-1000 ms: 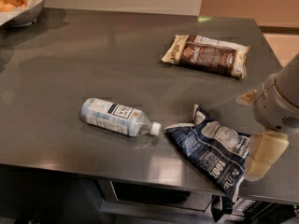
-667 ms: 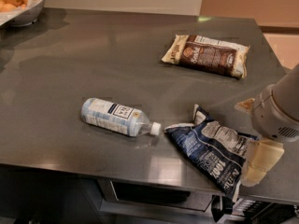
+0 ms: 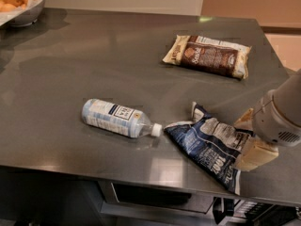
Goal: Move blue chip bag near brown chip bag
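The blue chip bag (image 3: 210,145) lies wrinkled and flat near the table's front right edge. The brown chip bag (image 3: 207,55) lies flat at the far right of the table, well apart from it. My gripper (image 3: 249,137) is at the blue bag's right end. Its cream fingers (image 3: 256,155) are open, one on each side of the bag's right edge. They are not closed on the bag.
A clear water bottle (image 3: 117,118) lies on its side just left of the blue bag, its cap almost touching it. A white bowl of fruit (image 3: 21,3) stands at the far left corner. The grey table's front edge (image 3: 141,171) runs just below the blue bag.
My gripper has moved down onto the blue bag's right end. The blue bag has shifted slightly; the brown bag and the bottle have not moved.
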Controlling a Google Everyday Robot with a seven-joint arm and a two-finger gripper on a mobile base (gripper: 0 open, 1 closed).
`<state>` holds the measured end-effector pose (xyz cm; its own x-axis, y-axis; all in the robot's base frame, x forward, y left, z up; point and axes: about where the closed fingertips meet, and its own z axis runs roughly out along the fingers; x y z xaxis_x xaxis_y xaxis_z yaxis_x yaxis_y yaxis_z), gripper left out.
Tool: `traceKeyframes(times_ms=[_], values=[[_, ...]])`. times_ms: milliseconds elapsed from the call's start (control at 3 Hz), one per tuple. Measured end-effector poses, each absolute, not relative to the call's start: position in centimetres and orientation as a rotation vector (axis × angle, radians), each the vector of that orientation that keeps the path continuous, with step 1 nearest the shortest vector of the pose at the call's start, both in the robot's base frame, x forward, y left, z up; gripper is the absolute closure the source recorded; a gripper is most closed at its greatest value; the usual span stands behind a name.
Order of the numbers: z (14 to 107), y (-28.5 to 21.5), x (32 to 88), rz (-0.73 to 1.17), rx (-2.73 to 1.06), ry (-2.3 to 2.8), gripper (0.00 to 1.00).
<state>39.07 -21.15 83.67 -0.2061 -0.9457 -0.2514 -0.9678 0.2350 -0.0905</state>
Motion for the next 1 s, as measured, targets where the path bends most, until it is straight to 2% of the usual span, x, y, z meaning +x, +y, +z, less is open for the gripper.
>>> traceKeyframes(times_ms=[667, 1000], values=[[86.4, -22.5, 41.7, 0.037, -1.697, 2.270, 0.87], [88.8, -23.6, 44.4, -0.049, -1.631, 2.258, 1.00]])
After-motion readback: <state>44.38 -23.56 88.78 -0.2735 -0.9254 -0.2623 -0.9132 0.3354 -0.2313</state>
